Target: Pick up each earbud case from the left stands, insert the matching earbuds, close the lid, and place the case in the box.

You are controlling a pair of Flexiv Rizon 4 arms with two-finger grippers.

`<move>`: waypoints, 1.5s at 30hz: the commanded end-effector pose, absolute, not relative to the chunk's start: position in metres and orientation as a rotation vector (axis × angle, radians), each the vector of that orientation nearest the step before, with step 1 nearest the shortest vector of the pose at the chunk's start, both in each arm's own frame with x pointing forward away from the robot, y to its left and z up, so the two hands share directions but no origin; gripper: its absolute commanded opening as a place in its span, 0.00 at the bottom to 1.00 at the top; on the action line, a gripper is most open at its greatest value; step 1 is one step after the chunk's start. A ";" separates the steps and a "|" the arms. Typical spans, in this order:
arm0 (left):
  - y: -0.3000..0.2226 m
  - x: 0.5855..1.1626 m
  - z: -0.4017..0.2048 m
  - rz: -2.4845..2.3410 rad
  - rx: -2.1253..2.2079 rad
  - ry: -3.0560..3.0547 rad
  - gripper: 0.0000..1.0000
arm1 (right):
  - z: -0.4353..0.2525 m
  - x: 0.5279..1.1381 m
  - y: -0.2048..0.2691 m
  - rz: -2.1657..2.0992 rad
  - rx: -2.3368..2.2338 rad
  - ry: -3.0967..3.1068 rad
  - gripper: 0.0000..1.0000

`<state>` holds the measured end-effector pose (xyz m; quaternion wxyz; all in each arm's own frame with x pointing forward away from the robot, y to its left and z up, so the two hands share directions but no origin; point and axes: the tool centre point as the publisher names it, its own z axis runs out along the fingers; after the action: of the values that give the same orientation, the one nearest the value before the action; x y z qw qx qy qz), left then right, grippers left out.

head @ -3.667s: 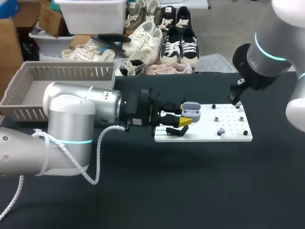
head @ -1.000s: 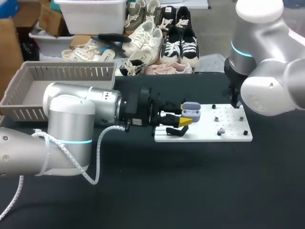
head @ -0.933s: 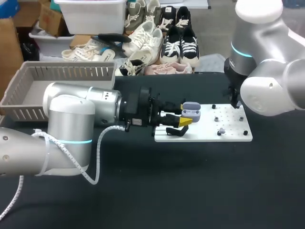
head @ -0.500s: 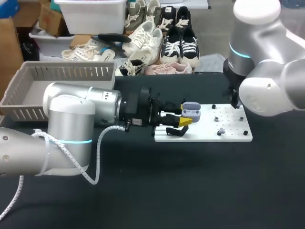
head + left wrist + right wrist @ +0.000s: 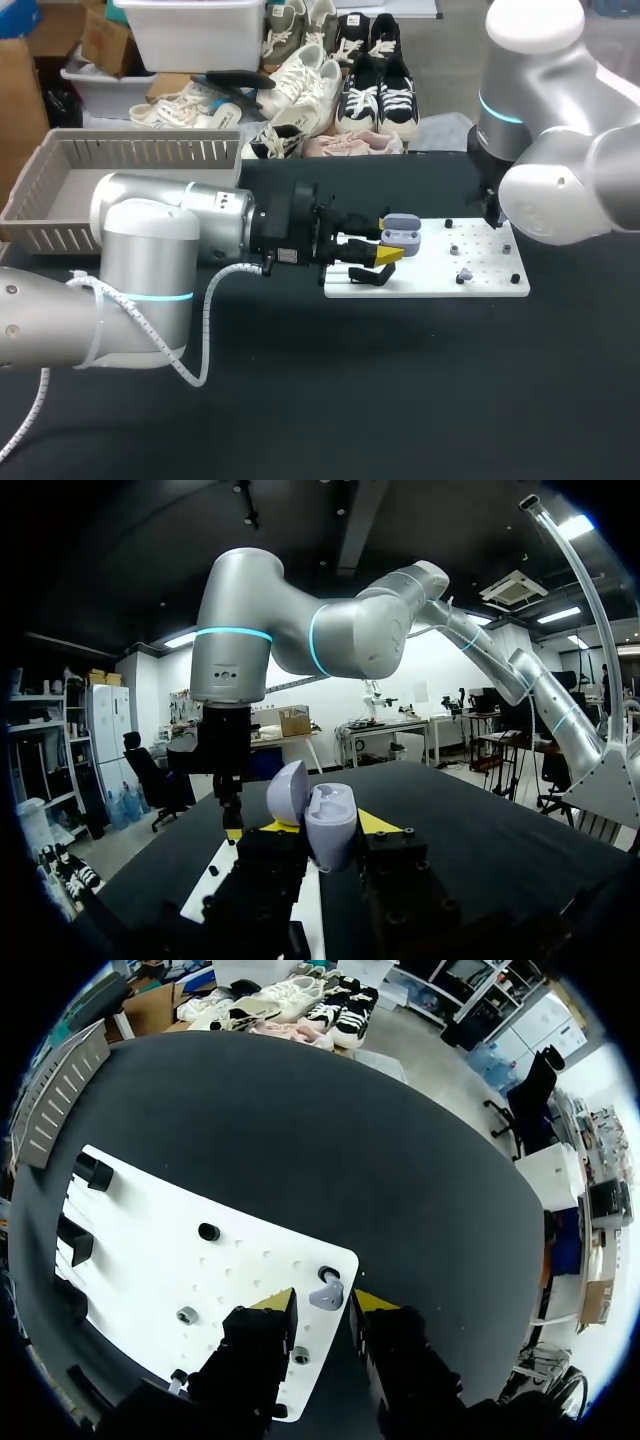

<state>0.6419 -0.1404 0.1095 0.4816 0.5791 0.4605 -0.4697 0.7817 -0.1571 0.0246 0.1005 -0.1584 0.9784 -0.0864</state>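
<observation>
Over on the left, the grey slatted plastic basket (image 5: 60,190) had no case in it yet. The left gripper (image 5: 385,250) hadn't budged, fingers clamped on the pale lilac earbud case (image 5: 318,820), lid up, above the flat white pegboard (image 5: 480,285). The right arm was what changed: it had swung in over the board's far right corner. The right gripper (image 5: 323,1301) had its fingers parted around a small grey earbud (image 5: 327,1293), not pinching. Looked like the first earbud grab was next.

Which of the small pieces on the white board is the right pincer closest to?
The pale grey earbud near the white board's corner, between the right pincer's open yellow tips; the others sit farther in.
</observation>
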 end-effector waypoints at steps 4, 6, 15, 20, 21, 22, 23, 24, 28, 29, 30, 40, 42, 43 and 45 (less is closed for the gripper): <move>-0.140 0.641 0.109 -1.143 1.408 1.122 0.00 | 0.023 0.783 -0.156 -0.275 -0.465 2.891 0.26; -0.140 0.641 0.109 -1.143 1.408 1.122 0.00 | 0.022 0.783 -0.155 -0.276 -0.467 2.892 0.24; -0.140 0.641 0.109 -1.143 1.408 1.122 0.00 | 0.020 0.783 -0.155 -0.281 -0.469 2.899 0.00; -0.140 0.641 0.109 -1.143 1.408 1.122 0.00 | 0.020 0.782 -0.156 -0.283 -0.467 2.901 0.00; -0.140 0.641 0.109 -1.143 1.408 1.122 0.00 | 0.020 0.782 -0.157 -0.284 -0.468 2.902 0.00; -0.140 0.641 0.109 -1.143 1.408 1.122 0.00 | 0.020 0.781 -0.157 -0.285 -0.467 2.902 0.00; -0.140 0.641 0.109 -1.143 1.408 1.122 0.00 | 0.020 0.781 -0.157 -0.285 -0.467 2.901 0.00; -0.140 0.641 0.109 -1.143 1.408 1.122 0.00 | 0.020 0.781 -0.157 -0.287 -0.467 2.901 0.00; -0.140 0.641 0.109 -1.143 1.408 1.122 0.00 | 0.023 0.779 -0.158 -0.284 -0.462 2.899 0.00; -0.140 0.641 0.109 -1.143 1.408 1.122 0.00 | 0.024 0.778 -0.158 -0.283 -0.462 2.898 0.00; -0.140 0.641 0.109 -1.143 1.408 1.122 0.00 | 0.026 0.777 -0.157 -0.286 -0.463 2.894 0.00; -0.140 0.641 0.109 -1.143 1.408 1.122 0.00 | 0.035 0.769 -0.157 -0.281 -0.461 2.886 0.00; -0.140 0.641 0.109 -1.143 1.408 1.122 0.00 | 0.038 0.766 -0.158 -0.281 -0.457 2.884 0.00; -0.140 0.641 0.109 -1.143 1.408 1.122 0.00 | 0.040 0.765 -0.158 -0.280 -0.455 2.883 0.00; -0.140 0.641 0.109 -1.143 1.408 1.122 0.00 | 0.044 0.761 -0.158 -0.277 -0.450 2.877 0.00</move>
<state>0.6419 -0.1403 0.1095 0.4816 0.5791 0.4605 -0.4697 0.7732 -0.1560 0.0371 0.0981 -0.1551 0.9786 -0.0930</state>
